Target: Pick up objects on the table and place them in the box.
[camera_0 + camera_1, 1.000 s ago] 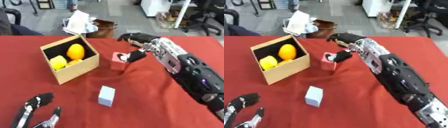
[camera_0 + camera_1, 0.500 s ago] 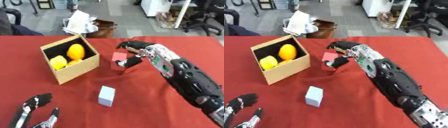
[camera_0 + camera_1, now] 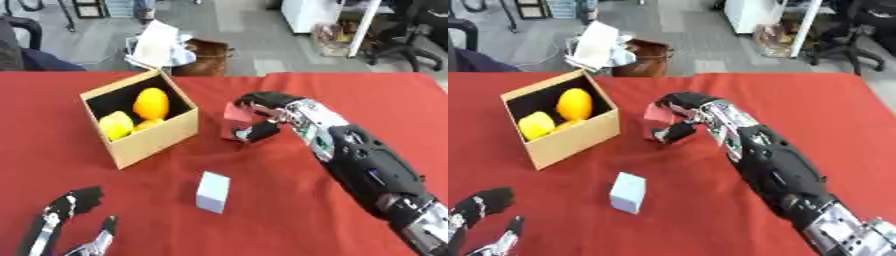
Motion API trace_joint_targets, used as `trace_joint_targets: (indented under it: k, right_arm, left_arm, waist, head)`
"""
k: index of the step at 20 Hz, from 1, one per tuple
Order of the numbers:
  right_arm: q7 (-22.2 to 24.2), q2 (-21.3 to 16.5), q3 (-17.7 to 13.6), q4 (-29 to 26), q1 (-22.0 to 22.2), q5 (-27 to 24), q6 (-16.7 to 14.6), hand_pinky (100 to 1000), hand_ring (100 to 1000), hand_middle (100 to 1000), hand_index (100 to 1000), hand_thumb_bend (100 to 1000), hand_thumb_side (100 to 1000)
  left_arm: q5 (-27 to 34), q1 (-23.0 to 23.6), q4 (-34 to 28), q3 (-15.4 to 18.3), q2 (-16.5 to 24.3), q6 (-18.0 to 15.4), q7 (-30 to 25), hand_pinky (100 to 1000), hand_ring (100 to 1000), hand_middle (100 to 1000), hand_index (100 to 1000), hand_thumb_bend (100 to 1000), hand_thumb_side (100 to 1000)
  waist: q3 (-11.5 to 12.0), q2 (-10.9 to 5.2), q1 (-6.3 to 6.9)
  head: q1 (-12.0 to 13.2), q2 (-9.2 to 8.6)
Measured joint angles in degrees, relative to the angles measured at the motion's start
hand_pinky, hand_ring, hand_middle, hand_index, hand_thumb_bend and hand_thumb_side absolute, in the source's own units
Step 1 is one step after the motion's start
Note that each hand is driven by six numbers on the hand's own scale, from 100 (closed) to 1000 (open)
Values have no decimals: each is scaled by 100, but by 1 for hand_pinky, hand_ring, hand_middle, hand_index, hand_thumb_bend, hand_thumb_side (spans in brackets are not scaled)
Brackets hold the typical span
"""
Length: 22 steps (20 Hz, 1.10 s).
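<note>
Right hand (image 3: 273,114) fingers (image 3: 255,96) reach for the red block (image 3: 235,116) at three o'clock of the box (image 3: 157,138); left hand (image 3: 66,227) released.

Box (image 3: 156,138) matt cardboard; table (image 3: 262,210) red cloth; right hand (image 3: 262,112) glossy plastic.

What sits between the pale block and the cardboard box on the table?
Nothing: only bare red tablecloth separates the pale block from the cardboard box, clearest in the left eye view. The red block at the right hand lies off that line.
</note>
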Motion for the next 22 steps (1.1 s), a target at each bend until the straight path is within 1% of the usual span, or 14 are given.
trace_joint_targets:
  k: [1,2,4,7,11,17,21,22]
  right_arm:
    - [-71,20,-29,8,-15,45,30,772,732,493,767,136,242]
    - [-155,35,-49,10,-33,89,64,756,704,457,735,133,197]
    - [-348,36,-85,9,-90,146,134,735,664,406,694,132,135]
    - [-659,38,-115,9,-163,189,216,720,640,388,687,112,110]
    - [-945,48,-127,-18,-387,180,276,707,621,380,689,100,100]
    - [-1025,207,-160,-227,-959,124,338,704,612,386,703,100,100]
    - [-992,499,-149,-249,-1193,131,299,708,618,449,757,100,100]
    - [-986,590,-148,-243,-1222,142,278,710,624,478,793,100,160]
  left_arm:
    - [2,0,0,0,0,1,-2,781,746,712,830,275,362]
    - [5,0,0,-1,0,2,-3,781,746,712,830,275,362]
    - [11,0,0,-2,0,1,-5,781,746,712,830,275,362]
    - [14,-3,0,-6,0,-4,-12,781,746,712,830,274,362]
    - [16,-8,0,-32,-1,-9,-31,782,747,712,830,273,362]
    - [16,-34,0,-57,-1,-18,-53,782,748,713,830,274,361]
    - [16,-44,1,-101,-2,-31,-93,782,748,713,830,275,360]
    - [16,-44,2,-106,-2,-32,-104,782,748,713,830,275,360]
  waist:
    - [1,0,1]
    - [2,0,1]
    - [6,0,1]
    - [21,0,1]
    - [54,0,1]
    - [154,0,1]
    - [239,-1,1]
    - [253,-1,1]
  head:
    - [-4,0]
    - [-7,0]
    - [-13,0]
    - [-24,0]
    - [-47,0]
    - [-96,0]
    - [-154,1]
    - [-165,1]
